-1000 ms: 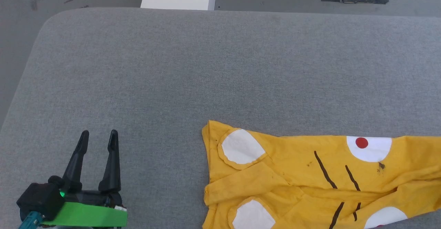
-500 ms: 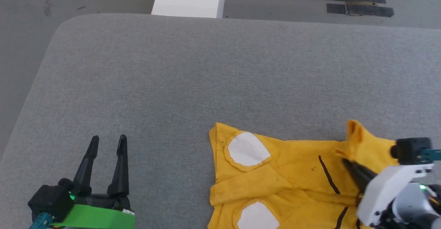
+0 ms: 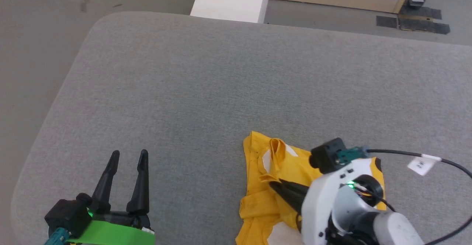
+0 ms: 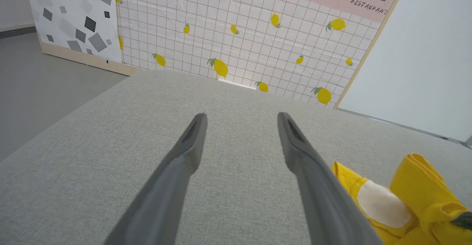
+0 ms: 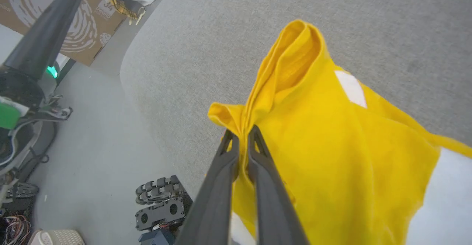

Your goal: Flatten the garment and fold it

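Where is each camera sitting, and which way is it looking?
Head view: on the robot's head, looking forward and down at the table; shows the open left gripper and the right gripper pinching the shirt.
Left wrist view: on the left wrist, looking past that gripper across the table to a lemon wall.
Right wrist view: on the right wrist, looking along its shut gripper at the pinched shirt fold.
Shared: all three see the shirt and table.
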### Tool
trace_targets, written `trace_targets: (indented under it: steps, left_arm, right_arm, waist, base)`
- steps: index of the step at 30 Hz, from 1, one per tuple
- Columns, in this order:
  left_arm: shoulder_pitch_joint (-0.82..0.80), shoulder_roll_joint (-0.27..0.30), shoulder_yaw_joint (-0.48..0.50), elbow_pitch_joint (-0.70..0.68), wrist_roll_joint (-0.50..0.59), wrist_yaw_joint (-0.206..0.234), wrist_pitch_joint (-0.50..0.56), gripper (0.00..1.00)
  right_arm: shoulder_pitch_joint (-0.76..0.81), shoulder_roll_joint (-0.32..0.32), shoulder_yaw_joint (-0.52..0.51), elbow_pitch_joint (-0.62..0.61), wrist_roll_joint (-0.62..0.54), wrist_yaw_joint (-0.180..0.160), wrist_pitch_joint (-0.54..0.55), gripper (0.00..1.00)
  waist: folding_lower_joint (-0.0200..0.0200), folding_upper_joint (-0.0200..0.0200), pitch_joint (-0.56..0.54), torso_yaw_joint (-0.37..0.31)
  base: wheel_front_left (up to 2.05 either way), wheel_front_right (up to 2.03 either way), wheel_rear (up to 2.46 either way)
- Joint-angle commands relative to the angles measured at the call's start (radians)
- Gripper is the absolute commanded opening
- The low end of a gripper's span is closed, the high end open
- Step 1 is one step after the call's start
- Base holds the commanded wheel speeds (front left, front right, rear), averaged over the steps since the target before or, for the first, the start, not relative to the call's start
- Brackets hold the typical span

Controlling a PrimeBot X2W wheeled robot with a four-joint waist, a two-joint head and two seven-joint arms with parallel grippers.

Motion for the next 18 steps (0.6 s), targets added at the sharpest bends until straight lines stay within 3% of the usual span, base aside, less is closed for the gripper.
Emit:
trace_targets:
  steps: [1, 10, 11, 12, 18]
  left_arm:
    - [0.002, -0.008, -0.002, 0.005, -0.004, -0.003, -0.005, 1.00]
    - [0.003, -0.019, -0.011, 0.025, -0.007, -0.005, -0.005, 1.00]
    - [0.004, -0.020, -0.013, 0.027, -0.007, -0.005, -0.005, 1.00]
    - [0.004, -0.021, -0.014, 0.029, -0.007, -0.004, -0.005, 1.00]
    - [0.007, -0.021, -0.019, 0.035, -0.012, -0.002, -0.003, 1.00]
  right_arm:
    - [-0.027, 0.006, 0.014, 0.026, -0.002, -0.002, -0.016, 0.00]
    - [-0.095, 0.023, 0.039, 0.282, -0.088, -0.002, -0.129, 0.00]
    - [-0.103, 0.024, 0.040, 0.307, -0.103, -0.002, -0.142, 0.29]
    - [-0.109, 0.025, 0.043, 0.338, -0.110, -0.002, -0.151, 1.00]
    - [-0.152, 0.025, 0.090, 0.416, -0.088, -0.002, -0.195, 1.00]
  waist:
    - [0.0000, 0.0000, -0.002, 0.011]
    - [0.0000, 0.0000, -0.013, 0.027]
    - [0.0000, 0.0000, -0.014, 0.028]
    - [0.0000, 0.0000, -0.016, 0.027]
    - [0.0000, 0.0000, -0.022, 0.011]
  base:
    - [0.00, 0.00, 0.00]
    - [0.00, 0.00, 0.00]
    - [0.00, 0.00, 0.00]
    - [0.00, 0.00, 0.00]
    - [0.00, 0.00, 0.00]
